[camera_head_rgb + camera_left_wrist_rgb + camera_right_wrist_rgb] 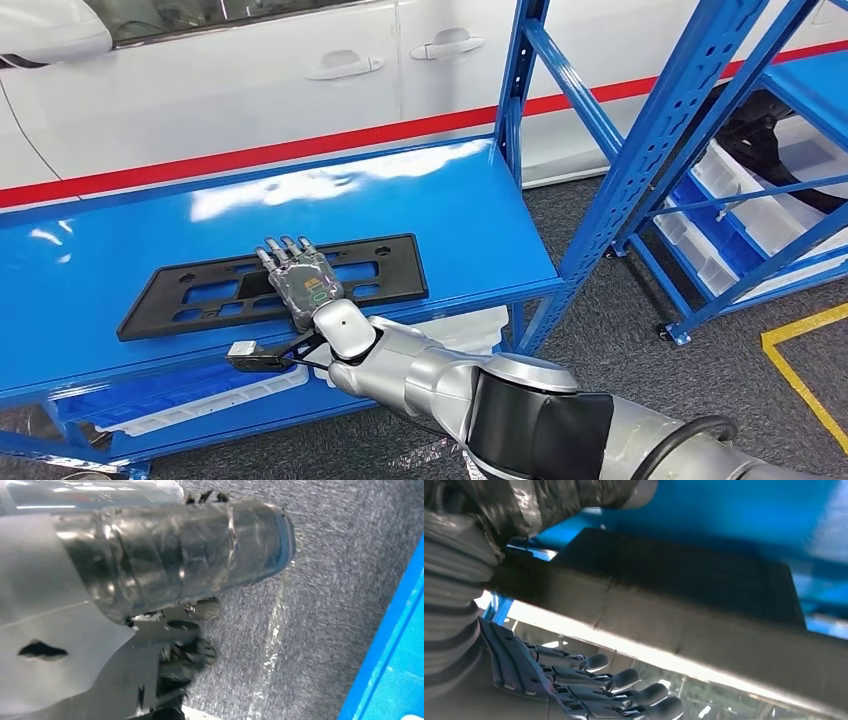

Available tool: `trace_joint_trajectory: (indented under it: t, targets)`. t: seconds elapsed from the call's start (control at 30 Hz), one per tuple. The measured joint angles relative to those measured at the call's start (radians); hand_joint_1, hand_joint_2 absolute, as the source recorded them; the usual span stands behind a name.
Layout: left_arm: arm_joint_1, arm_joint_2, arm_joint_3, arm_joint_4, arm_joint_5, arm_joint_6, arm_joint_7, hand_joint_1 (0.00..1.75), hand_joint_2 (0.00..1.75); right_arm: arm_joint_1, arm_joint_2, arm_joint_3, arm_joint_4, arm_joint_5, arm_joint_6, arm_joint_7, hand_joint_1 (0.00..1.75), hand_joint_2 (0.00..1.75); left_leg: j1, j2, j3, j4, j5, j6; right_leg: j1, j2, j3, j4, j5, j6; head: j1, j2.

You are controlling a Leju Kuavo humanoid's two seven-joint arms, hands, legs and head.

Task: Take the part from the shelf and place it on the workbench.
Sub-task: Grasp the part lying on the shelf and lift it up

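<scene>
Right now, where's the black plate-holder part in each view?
Head view: black part flat on the blue workbench, under the right hand.
Left wrist view: not in it; grey floor there.
Right wrist view: the dark slab across the middle, fingers beside it.
Shared landmark: the blue workbench surface.

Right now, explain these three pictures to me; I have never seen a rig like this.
This is a two-armed humanoid robot. The wide picture comes from its head, looking down at a blue workbench beside a white car. A flat black part lies on the bench, and the robot's right hand rests over it, fingers spread; whether it grips the part, I cannot tell. The right wrist picture, turned, shows the same part close up. The left wrist picture looks down at grey floor; the state of the left hand is unclear.
</scene>
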Motion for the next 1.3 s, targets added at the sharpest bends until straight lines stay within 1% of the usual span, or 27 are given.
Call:
trace_joint_trajectory:
  t: [0.03,0.1,0.13,0.17,0.23,0.27,0.33,0.37,0.4,0.43,0.5,0.53,0.6,0.7,0.73,0.77,0.83,0.87,0.9,0.93,0.97,1.03,1.07,1.1,1.2,1.27,1.3]
  targets:
    - [-0.001,0.0,0.0,0.0,0.002,0.0,-0.001,0.0,0.0,-0.004,0.0,0.0,0.002,-0.001,0.021,0.007,0.08,1.75,-0.002,-0.001,0.03,-0.061,0.022,0.004,0.001,0.002,0.001,0.0,-0.001,0.003,0.0,0.0]
    - [-0.003,0.0,-0.001,0.0,0.005,0.0,-0.002,0.0,0.0,-0.012,-0.001,0.0,0.006,-0.002,0.065,0.022,0.94,1.75,-0.008,-0.002,0.059,-0.117,0.028,0.011,0.004,0.004,0.0,-0.002,0.0,0.01,0.0,0.0]
    - [-0.004,0.0,-0.002,0.0,0.007,0.0,-0.002,0.0,0.0,-0.016,-0.001,-0.001,0.009,-0.002,0.083,0.029,1.37,1.75,-0.01,-0.002,0.062,-0.123,0.027,0.013,0.005,0.004,0.0,-0.004,0.001,0.016,0.0,0.0]
    - [-0.004,0.0,-0.002,0.0,0.008,0.0,-0.003,0.0,0.0,-0.018,-0.001,-0.001,0.011,-0.002,0.098,0.034,1.73,1.75,-0.007,-0.002,0.065,-0.128,0.027,0.017,0.006,0.003,0.001,-0.005,0.0,0.021,0.001,0.0]
    - [-0.005,-0.001,-0.004,0.0,0.01,0.0,-0.005,0.0,0.0,-0.021,-0.002,-0.002,0.016,-0.003,0.123,0.039,1.75,1.75,-0.002,0.0,0.072,-0.14,0.033,0.028,0.006,0.0,-0.008,0.018,-0.02,0.033,0.002,0.0]
    - [-0.006,-0.001,-0.006,0.0,0.01,0.0,-0.006,0.0,0.0,-0.022,-0.003,-0.003,0.018,-0.004,0.133,0.038,1.75,1.75,0.001,0.001,0.075,-0.145,0.035,0.033,0.006,-0.002,-0.026,0.058,-0.044,0.037,0.002,0.0]
    - [-0.007,-0.001,-0.011,0.0,0.012,0.001,-0.008,0.0,0.0,-0.021,-0.004,-0.003,0.025,-0.006,0.148,0.034,1.75,1.75,0.0,0.001,0.076,-0.146,0.036,0.038,0.004,-0.004,-0.085,0.184,-0.102,0.044,0.003,0.0]
    - [-0.006,-0.001,-0.014,0.0,0.013,0.001,-0.009,0.0,0.0,-0.02,-0.005,-0.003,0.027,-0.007,0.152,0.031,1.75,1.75,-0.001,0.001,0.076,-0.145,0.035,0.039,0.004,-0.004,-0.113,0.239,-0.119,0.045,0.003,0.0]
    - [-0.006,-0.001,-0.016,0.0,0.015,0.002,-0.009,0.0,0.0,-0.019,-0.006,-0.003,0.03,-0.008,0.155,0.028,1.75,1.75,-0.001,0.001,0.076,-0.144,0.034,0.039,0.004,-0.004,-0.127,0.264,-0.118,0.047,0.003,0.0]
    - [-0.006,-0.001,-0.017,0.0,0.017,0.003,-0.01,0.0,0.0,-0.02,-0.006,-0.003,0.031,-0.009,0.156,0.025,1.75,1.75,0.0,0.001,0.076,-0.141,0.033,0.038,0.003,-0.005,-0.122,0.25,-0.098,0.047,0.003,0.0]
    - [-0.006,-0.002,-0.017,0.0,0.019,0.007,-0.012,0.0,0.0,-0.021,-0.006,-0.003,0.034,-0.013,0.158,0.018,1.75,1.75,0.001,-0.001,0.076,-0.132,0.026,0.034,0.001,-0.007,-0.069,0.133,-0.033,0.045,0.003,0.0]
    - [-0.007,-0.002,-0.018,0.0,0.02,0.009,-0.014,0.0,0.0,-0.021,-0.005,-0.003,0.035,-0.016,0.159,0.014,1.75,1.75,-0.002,-0.003,0.073,-0.125,0.021,0.03,0.002,-0.008,-0.039,0.071,-0.012,0.042,0.003,0.0]
    - [-0.007,-0.002,-0.018,0.0,0.02,0.014,-0.018,0.0,0.0,-0.023,-0.004,-0.003,0.036,-0.02,0.163,0.006,1.75,1.75,-0.006,-0.004,0.068,-0.117,0.017,0.021,0.004,-0.008,-0.011,0.012,-0.002,0.033,0.003,0.0]
    - [-0.008,-0.002,-0.019,0.0,0.021,0.016,-0.022,0.0,0.0,-0.027,-0.003,-0.003,0.036,-0.023,0.169,-0.005,1.75,1.75,-0.006,-0.004,0.067,-0.115,0.014,0.01,0.003,-0.006,-0.007,0.005,0.001,0.018,0.003,0.0]
    - [-0.009,-0.002,-0.019,0.0,0.021,0.016,-0.022,0.0,0.0,-0.028,-0.002,-0.003,0.037,-0.023,0.17,-0.007,1.75,1.75,-0.005,-0.003,0.061,-0.099,0.001,0.005,0.001,-0.006,-0.004,0.001,0.003,0.013,0.002,0.0]
    - [-0.01,-0.002,-0.019,0.0,0.022,0.016,-0.022,0.0,0.0,-0.029,-0.001,-0.003,0.037,-0.023,0.17,-0.009,1.75,1.75,-0.003,-0.003,0.046,-0.065,-0.021,0.0,-0.002,-0.008,-0.001,-0.003,0.004,0.008,0.002,0.0]
    - [-0.011,-0.002,-0.019,0.0,0.022,0.017,-0.022,0.0,0.0,-0.029,-0.001,-0.003,0.04,-0.023,0.169,-0.014,1.75,1.75,0.0,-0.002,-0.008,0.055,-0.08,-0.009,-0.002,-0.01,0.001,-0.005,0.005,0.003,0.002,0.0]
    - [-0.01,-0.002,-0.019,0.0,0.022,0.017,-0.023,0.0,0.0,-0.029,-0.001,-0.003,0.041,-0.024,0.167,-0.018,1.75,1.75,0.001,-0.002,-0.036,0.113,-0.099,-0.012,-0.002,-0.011,0.001,-0.004,0.005,0.002,0.002,0.0]
    - [-0.01,-0.002,-0.019,0.0,0.023,0.018,-0.027,0.0,0.0,-0.029,-0.001,-0.003,0.042,-0.024,0.164,-0.022,1.75,1.75,0.002,-0.002,-0.052,0.147,-0.103,-0.014,-0.002,-0.01,0.001,-0.004,0.004,0.002,0.002,0.0]
    - [-0.01,-0.002,-0.019,0.0,0.025,0.017,-0.035,0.0,0.44,-0.029,-0.001,-0.003,0.044,-0.026,0.157,-0.026,1.75,1.75,0.003,-0.002,-0.052,0.144,-0.088,-0.014,-0.002,-0.01,0.002,-0.004,0.004,0.002,0.002,0.0]
    - [-0.01,-0.002,-0.019,0.0,0.027,0.017,-0.049,0.0,0.87,-0.029,-0.002,-0.003,0.045,-0.029,0.148,-0.03,1.75,1.75,0.004,-0.002,-0.034,0.103,-0.057,-0.014,-0.002,-0.008,0.003,-0.003,0.003,0.002,0.002,0.0]
    - [-0.012,-0.001,-0.019,0.0,0.03,0.015,-0.091,0.0,1.75,-0.029,-0.003,-0.003,0.046,-0.039,0.126,-0.041,1.75,1.75,0.003,-0.003,0.029,-0.03,0.005,-0.01,-0.001,-0.005,0.004,-0.001,0.001,0.007,0.002,0.0]
    - [-0.013,-0.001,-0.019,0.0,0.03,0.016,-0.116,0.0,1.75,-0.029,-0.005,-0.004,0.046,-0.045,0.112,-0.047,1.75,1.75,0.002,-0.003,0.054,-0.082,0.02,-0.007,0.001,-0.004,0.003,0.0,0.001,0.01,0.002,0.0]
    - [-0.014,-0.001,-0.019,0.0,0.031,0.018,-0.138,0.0,1.75,-0.029,-0.008,-0.005,0.046,-0.051,0.095,-0.054,1.75,1.75,0.0,-0.004,0.067,-0.11,0.022,-0.004,0.002,-0.003,0.0,0.0,0.002,0.015,0.002,0.0]
    - [-0.014,0.0,-0.019,0.0,0.03,0.032,-0.182,0.0,1.75,-0.027,-0.022,-0.009,0.034,-0.052,0.02,-0.071,1.75,1.75,0.0,-0.003,0.07,-0.123,0.021,0.01,0.004,-0.001,-0.005,-0.002,0.005,0.029,0.002,0.0]
    - [-0.014,0.0,-0.02,0.0,0.029,0.047,-0.195,0.0,1.75,-0.025,-0.04,-0.015,0.005,-0.032,-0.045,-0.072,1.75,1.75,0.003,0.0,0.073,-0.132,0.027,0.025,0.004,-0.002,-0.023,0.034,-0.022,0.038,0.004,0.0]
    - [-0.014,0.001,-0.02,0.0,0.029,0.057,-0.201,0.0,1.75,-0.022,-0.055,-0.021,-0.02,-0.01,-0.081,-0.067,1.75,1.75,0.004,0.001,0.073,-0.134,0.029,0.031,0.003,-0.004,-0.047,0.085,-0.05,0.041,0.006,0.0]
